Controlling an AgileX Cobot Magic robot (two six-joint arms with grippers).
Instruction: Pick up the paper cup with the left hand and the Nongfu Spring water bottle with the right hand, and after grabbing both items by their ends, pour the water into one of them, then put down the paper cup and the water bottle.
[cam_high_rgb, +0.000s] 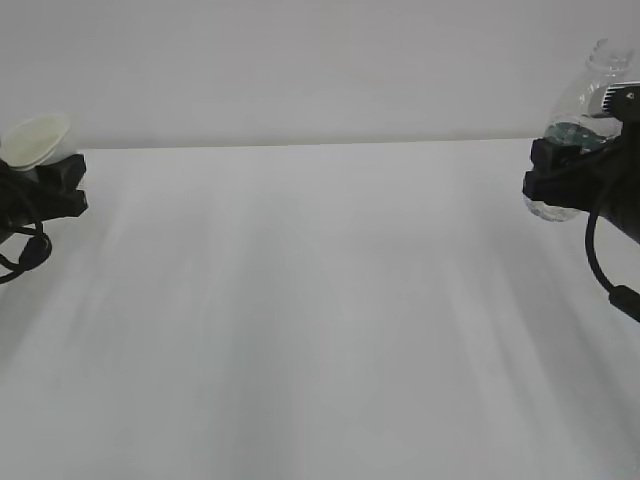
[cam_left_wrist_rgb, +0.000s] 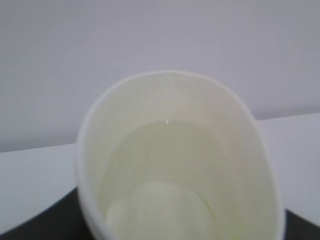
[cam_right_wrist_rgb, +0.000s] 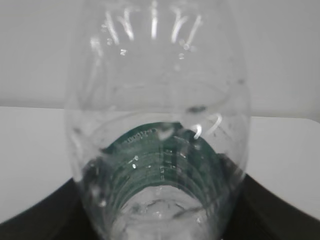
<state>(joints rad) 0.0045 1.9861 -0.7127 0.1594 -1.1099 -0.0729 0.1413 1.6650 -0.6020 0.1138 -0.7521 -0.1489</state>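
Exterior view shows one cup (cam_high_rgb: 36, 139), one bottle (cam_high_rgb: 583, 110) and two black arms over a bare white table (cam_high_rgb: 320, 320), with a pale wall (cam_high_rgb: 320, 60) behind. At the far left edge the left hand (cam_high_rgb: 55, 185) pinches the cup by its lower part and holds it off the table, tilted, mouth up. At the far right edge the right hand (cam_high_rgb: 560, 172) clamps the bottle around its green-labelled lower half, uncapped neck pointing up and leaning right. Cup and bottle are well apart, nothing between them. Left wrist view looks into the cup (cam_left_wrist_rgb: 180, 160): water (cam_left_wrist_rgb: 165, 165) lies in the bottom. Right wrist view shows the bottle (cam_right_wrist_rgb: 160, 130) with droplets on its inside. A loose cable (cam_high_rgb: 22, 250) hangs beneath the left hand.
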